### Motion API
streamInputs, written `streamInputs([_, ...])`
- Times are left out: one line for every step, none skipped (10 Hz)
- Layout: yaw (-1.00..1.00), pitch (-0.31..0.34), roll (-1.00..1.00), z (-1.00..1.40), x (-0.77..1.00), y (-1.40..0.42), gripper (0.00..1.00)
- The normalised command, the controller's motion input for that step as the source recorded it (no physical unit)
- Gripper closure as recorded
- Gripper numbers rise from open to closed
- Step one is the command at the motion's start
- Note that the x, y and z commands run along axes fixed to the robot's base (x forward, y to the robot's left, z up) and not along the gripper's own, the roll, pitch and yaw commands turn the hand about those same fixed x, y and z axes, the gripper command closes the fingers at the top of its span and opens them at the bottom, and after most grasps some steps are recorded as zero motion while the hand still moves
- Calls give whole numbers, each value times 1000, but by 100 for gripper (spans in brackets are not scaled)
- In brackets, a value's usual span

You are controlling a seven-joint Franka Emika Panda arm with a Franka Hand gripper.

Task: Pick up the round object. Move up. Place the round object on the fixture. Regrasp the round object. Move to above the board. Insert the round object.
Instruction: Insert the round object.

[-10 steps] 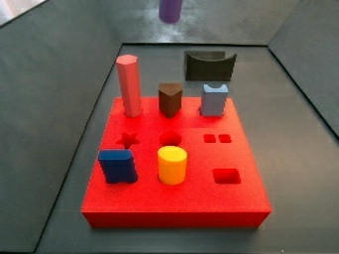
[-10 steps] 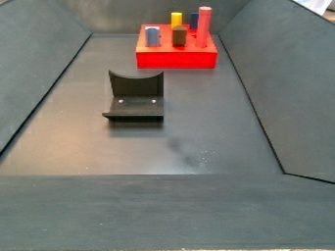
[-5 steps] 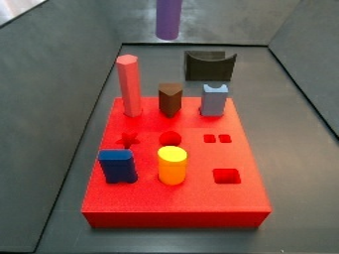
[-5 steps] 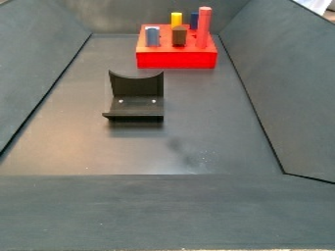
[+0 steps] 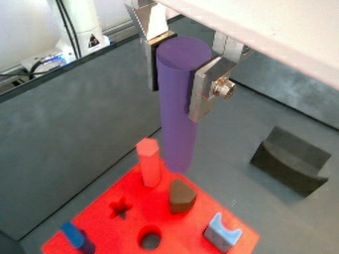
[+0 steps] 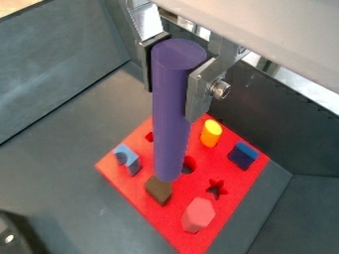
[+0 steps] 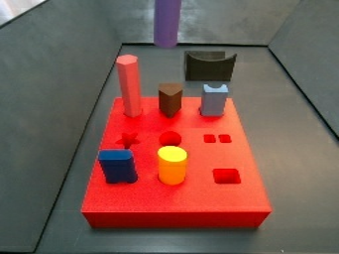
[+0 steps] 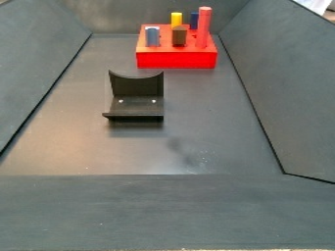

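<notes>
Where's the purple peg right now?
The purple peg hangs upright in the gripper, clamped near its top in both wrist views, above the red board. In a side view only its lower end shows, over the board's far end.

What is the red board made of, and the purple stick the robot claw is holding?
The red board looks like foam or soft matte plastic: its top is finely grainy with no shine. The purple peg, clamped upright near its top in the gripper above the board, looks like smooth matte plastic, evenly coloured with only a faint sheen. The fingers look like bare metal, silver and shiny. Looks alone cannot settle it.
</notes>
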Motion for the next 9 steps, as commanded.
streamInputs([0,-326,-246,-226,-129,-374,100])
streamInputs([63,-334,-267,-189,-37,-383,100])
streamInputs([0,-337,-244,-283,0,-383,100])
streamInputs([-197,-346,-166,-463,0,-300,100])
streamInputs([-371,-166,-130,-729,191,-86,100])
streamInputs([-274,-13,-93,-743,137,0,100])
streamInputs([-131,0,-37,-654,0,0,100])
streamInputs([-71,-1,-64,-563,0,0,100])
streamInputs([-43,-59,-61,-469,-37,-34,100])
